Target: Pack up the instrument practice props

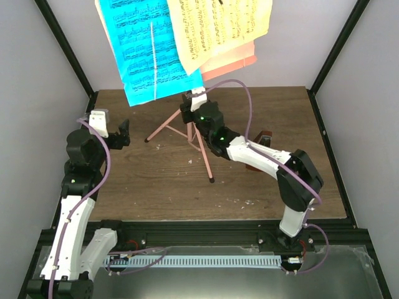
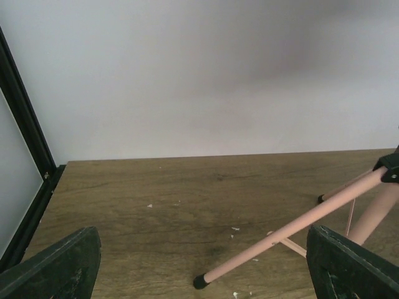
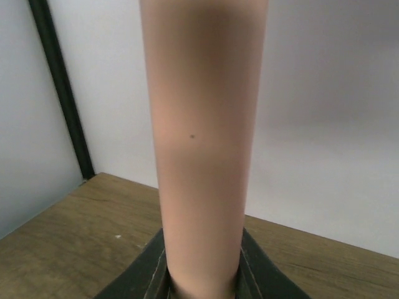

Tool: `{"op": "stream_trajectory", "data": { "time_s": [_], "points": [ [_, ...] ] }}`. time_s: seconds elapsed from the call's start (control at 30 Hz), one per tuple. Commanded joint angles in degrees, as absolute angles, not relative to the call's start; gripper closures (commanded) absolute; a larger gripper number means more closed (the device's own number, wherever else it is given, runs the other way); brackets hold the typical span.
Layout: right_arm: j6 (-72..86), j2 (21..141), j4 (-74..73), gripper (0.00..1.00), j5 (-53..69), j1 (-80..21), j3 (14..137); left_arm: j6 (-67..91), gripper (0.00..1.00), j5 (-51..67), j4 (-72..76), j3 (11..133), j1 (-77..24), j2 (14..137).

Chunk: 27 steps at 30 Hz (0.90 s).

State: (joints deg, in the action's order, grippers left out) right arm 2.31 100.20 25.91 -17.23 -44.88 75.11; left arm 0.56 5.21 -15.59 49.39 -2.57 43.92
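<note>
The pink tripod music stand (image 1: 187, 128) stands mid-table, its desk near the top external camera. A blue sheet-music page (image 1: 146, 53) and a yellow one (image 1: 218, 28) rest on the desk. My right gripper (image 1: 189, 109) is shut on the stand's pole (image 3: 206, 143), with a dark finger (image 3: 140, 277) on each side. My left gripper (image 1: 113, 129) hangs open at the left, nothing between its fingers (image 2: 56, 268). One tripod leg (image 2: 293, 227) runs across in front of it, its black foot on the wood. The reddish-brown metronome (image 1: 265, 138) shows partly behind my right forearm.
The wooden table (image 1: 156, 187) is bounded by black frame posts and pale walls on three sides. Small white crumbs lie on the wood around the stand's feet. The other tripod feet rest at the front (image 1: 212, 180) and at the back (image 1: 147, 140).
</note>
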Motion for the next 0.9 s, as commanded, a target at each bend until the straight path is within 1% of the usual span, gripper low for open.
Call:
{"op": "stream_trajectory", "data": {
  "time_s": [0.0,0.1,0.2,0.3,0.33,0.37,0.5,0.57,0.63,0.7,0.77,0.87],
  "points": [
    [3.52,102.42,23.85,0.99,-32.23,-46.55,83.11,-0.34,0.09,4.59,-14.94,48.87,-2.96,43.51],
    [7.37,105.23,17.52,0.99,-36.74,-47.22,87.67,-0.35,0.09,4.54,-14.94,48.71,-3.02,43.63],
    [6.79,107.75,15.56,0.99,-41.09,-48.85,90.85,-0.35,0.09,4.31,-14.86,48.69,-3.16,43.85],
    [8.87,108.7,13.2,0.99,-39.61,-49.04,92.33,-0.41,0.09,4.16,-14.92,48.63,-3.4,43.81],
    [9.34,108.54,13.0,0.96,-38.78,-49.04,92.25,-0.42,0.09,4.13,-14.88,48.61,-3.45,43.78],
    [9.76,108.28,12.82,0.91,-37.89,-49.04,92.04,-0.4,0.09,4.07,-14.93,48.63,-3.51,43.77],
    [9.77,105.91,13.58,0.54,-32.59,-49.04,90.35,-0.45,0.09,4.05,-14.92,48.47,-3.68,43.81],
    [9.03,104.11,14.25,0.37,-30.04,-49.04,89.1,-0.48,0.09,3.91,-14.9,48.54,-3.78,43.86],
    [8.6,102.06,13.98,0.24,-29.08,-49.04,87.65,-0.57,0.09,3.88,-14.91,48.5,-3.85,43.77],
    [8.19,100.05,13.07,0.14,-28.01,-48.96,86.05,-0.61,0.09,3.65,-14.92,48.44,-3.89,43.76],
    [7.76,97.49,13.52,0.07,-25.46,-48.96,82.82,-0.55,0.09,3.71,-14.89,48.43,-4.02,43.85],
    [7.98,93.46,14.73,0.02,-20.34,-48.55,76.39,-0.64,0.09,3.69,-14.94,48.41,-4.1,43.86]
  ]
}}
